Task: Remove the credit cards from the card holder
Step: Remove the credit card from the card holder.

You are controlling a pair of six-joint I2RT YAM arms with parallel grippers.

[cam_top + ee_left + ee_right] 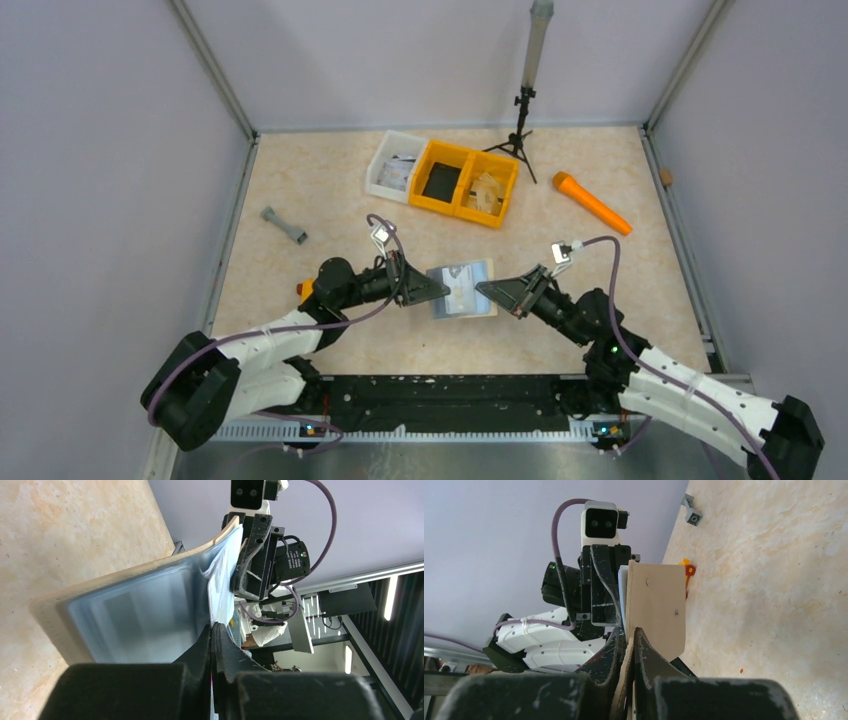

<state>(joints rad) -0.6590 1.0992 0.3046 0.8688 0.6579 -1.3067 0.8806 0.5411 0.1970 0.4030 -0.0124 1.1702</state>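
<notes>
The card holder (462, 289) hangs above the table between both grippers. My left gripper (443, 291) is shut on its left edge and my right gripper (481, 289) on its right edge. In the left wrist view the shiny blue-grey face (145, 615) bows away from my shut gripper (212, 632). A thin pale sheet (223, 575) runs up from the jaws; I cannot tell whether it is a credit card. In the right wrist view the tan face (656, 605) stands upright, its edge pinched in my gripper (630, 636).
At the back stand a white bin (393, 166) and two joined yellow bins (468, 183), with a small tripod (518, 130) beside them. An orange tool (592, 203) lies at the back right and a grey piece (284, 226) at the left. Walls close off three sides.
</notes>
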